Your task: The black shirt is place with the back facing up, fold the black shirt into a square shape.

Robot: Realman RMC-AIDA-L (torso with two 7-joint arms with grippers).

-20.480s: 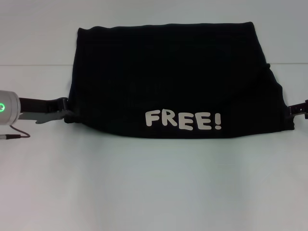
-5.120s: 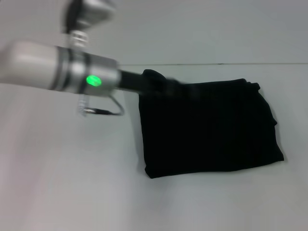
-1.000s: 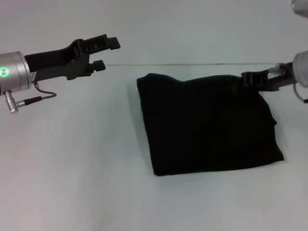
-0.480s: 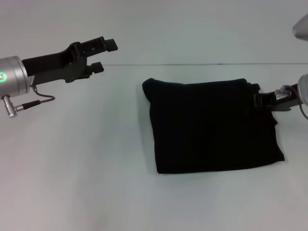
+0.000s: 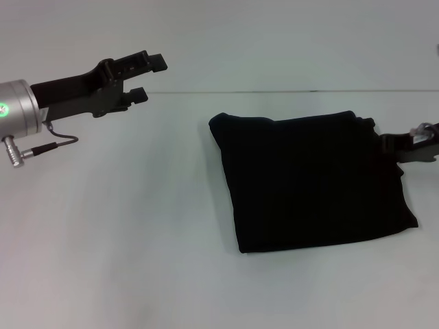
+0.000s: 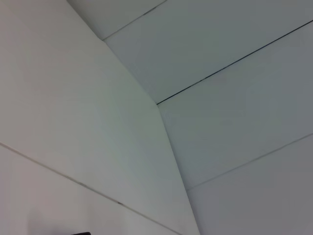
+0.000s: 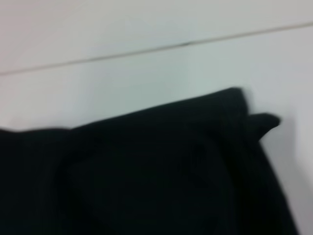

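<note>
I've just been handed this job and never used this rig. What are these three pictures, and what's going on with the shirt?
The wide picture is from the robot's head camera, looking down at a white table. The black shirt lies there folded into a rough square. The left gripper hangs open in the air, away from the cloth. The right gripper is at the shirt's right edge; whether it grips the cloth is unclear. The other two pictures come from wrist cameras: the left shows only bare panels, the right the shirt up close.
</note>
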